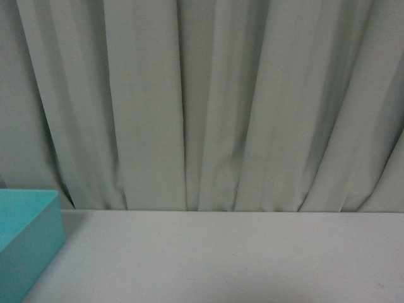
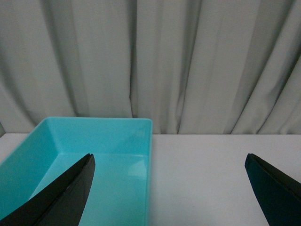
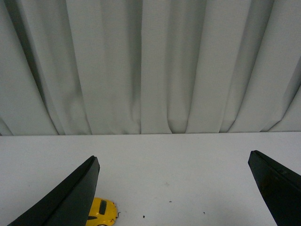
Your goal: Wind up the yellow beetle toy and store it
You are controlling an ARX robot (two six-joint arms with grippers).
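**Both Grippers Wide Open, Toy on the Table**

The right gripper [image 3: 173,157] was spread wide and held nothing. The toy [image 3: 101,213] sat on the white table [image 3: 188,188], just beside one finger [image 3: 70,197] and partly hidden by it. The left gripper [image 2: 169,156] was wide open too, one finger [image 2: 61,193] in front of the blue box [image 2: 117,123].

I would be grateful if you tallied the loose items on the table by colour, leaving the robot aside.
Yellow: 1, the toy car
Turquoise: 1, the bin
Total: 2
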